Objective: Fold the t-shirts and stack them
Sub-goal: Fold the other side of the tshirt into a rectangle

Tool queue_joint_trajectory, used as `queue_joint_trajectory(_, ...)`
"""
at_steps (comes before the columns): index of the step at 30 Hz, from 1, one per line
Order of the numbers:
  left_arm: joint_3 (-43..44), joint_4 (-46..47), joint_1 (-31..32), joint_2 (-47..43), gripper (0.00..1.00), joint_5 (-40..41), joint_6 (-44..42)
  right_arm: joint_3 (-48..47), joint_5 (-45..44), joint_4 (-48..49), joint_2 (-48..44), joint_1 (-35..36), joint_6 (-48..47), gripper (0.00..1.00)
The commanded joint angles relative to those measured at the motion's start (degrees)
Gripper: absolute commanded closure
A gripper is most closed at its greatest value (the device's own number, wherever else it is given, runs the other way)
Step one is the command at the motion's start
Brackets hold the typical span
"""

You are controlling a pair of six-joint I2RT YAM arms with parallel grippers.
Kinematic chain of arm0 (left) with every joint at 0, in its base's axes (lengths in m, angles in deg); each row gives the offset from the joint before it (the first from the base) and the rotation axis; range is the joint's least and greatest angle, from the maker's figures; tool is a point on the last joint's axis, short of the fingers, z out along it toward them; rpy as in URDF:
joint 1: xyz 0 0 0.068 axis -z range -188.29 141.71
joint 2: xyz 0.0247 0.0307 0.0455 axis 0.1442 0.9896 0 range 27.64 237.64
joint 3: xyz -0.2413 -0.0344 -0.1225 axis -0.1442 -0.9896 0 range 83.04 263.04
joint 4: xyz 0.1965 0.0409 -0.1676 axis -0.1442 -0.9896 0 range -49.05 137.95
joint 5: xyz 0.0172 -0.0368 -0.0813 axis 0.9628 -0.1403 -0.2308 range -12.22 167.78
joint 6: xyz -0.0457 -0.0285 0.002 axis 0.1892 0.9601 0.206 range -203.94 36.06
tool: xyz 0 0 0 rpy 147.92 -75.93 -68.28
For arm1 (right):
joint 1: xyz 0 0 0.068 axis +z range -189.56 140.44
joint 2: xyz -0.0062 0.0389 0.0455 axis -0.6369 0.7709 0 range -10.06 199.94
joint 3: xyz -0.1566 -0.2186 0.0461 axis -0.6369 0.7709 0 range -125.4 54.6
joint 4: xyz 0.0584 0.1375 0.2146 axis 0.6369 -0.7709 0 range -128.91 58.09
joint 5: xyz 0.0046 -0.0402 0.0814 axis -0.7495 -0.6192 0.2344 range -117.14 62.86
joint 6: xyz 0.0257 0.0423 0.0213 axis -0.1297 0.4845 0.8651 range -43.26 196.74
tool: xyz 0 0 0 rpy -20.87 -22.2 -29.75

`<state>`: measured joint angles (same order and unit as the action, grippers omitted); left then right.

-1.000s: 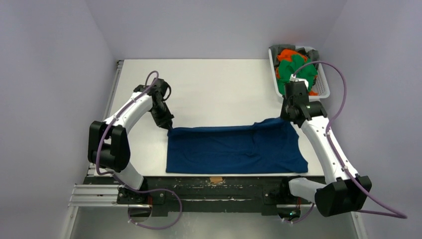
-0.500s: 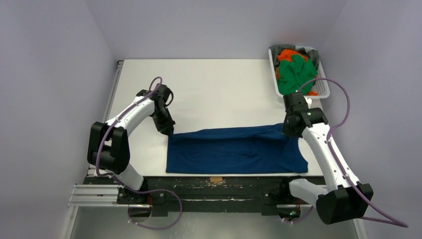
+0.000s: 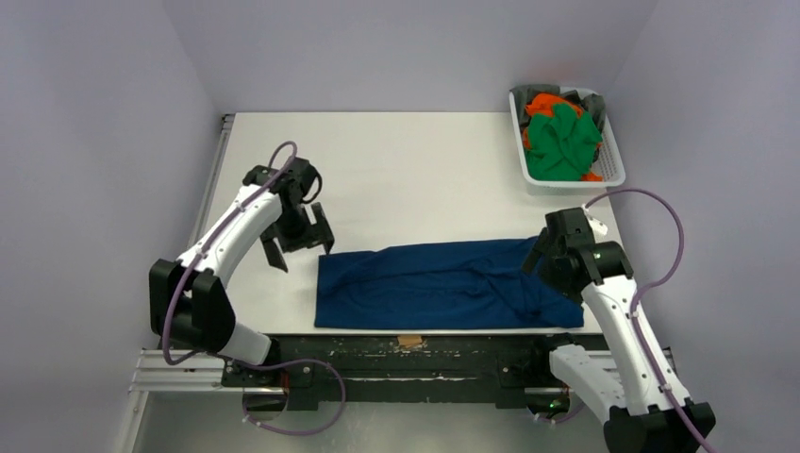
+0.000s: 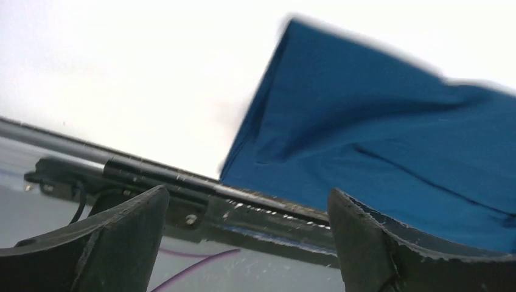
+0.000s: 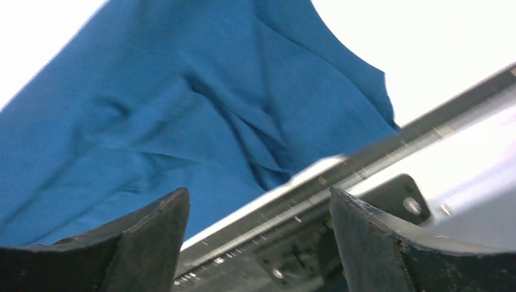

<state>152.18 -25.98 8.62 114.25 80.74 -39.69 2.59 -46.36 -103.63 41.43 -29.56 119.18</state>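
A dark blue t-shirt (image 3: 443, 283) lies folded in a long band along the near edge of the white table (image 3: 415, 170). My left gripper (image 3: 300, 249) hovers open just off the shirt's far left corner, with nothing between its fingers. In the left wrist view that gripper (image 4: 247, 191) frames the blue shirt (image 4: 377, 140) and the table's front rail. My right gripper (image 3: 544, 262) stands open over the shirt's right end, empty. In the right wrist view it (image 5: 258, 191) looks down on the rumpled blue cloth (image 5: 170, 109).
A white basket (image 3: 613, 176) at the back right holds a heap of green (image 3: 561, 142) and orange (image 3: 540, 104) t-shirts. A black rail (image 3: 406, 347) runs along the table's near edge. Purple cables loop off both arms.
Both grippers have opened and let go of the blue shirt's far edge, which now lies nearer the front. The right arm has drawn back toward the near edge, the left has shifted left.
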Motion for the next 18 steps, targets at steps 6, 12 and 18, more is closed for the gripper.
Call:
queue_joint_trajectory(6,4.52,23.67,0.12,4.69,0.00,-29.17,-6.88,5.23,19.70,35.86,8.94,0.01,-10.26,0.14)
queue_joint_trajectory(12,3.73,22.55,1.11,14.55,0.00,-32.94,-9.43,1.62,21.67,40.54,26.23,-0.07,-15.93,0.14)
queue_joint_trajectory(18,-2.27,20.18,1.11,12.45,0.00,-23.11,-8.81,3.85,28.35,40.76,32.97,-0.07,-18.23,0.20)
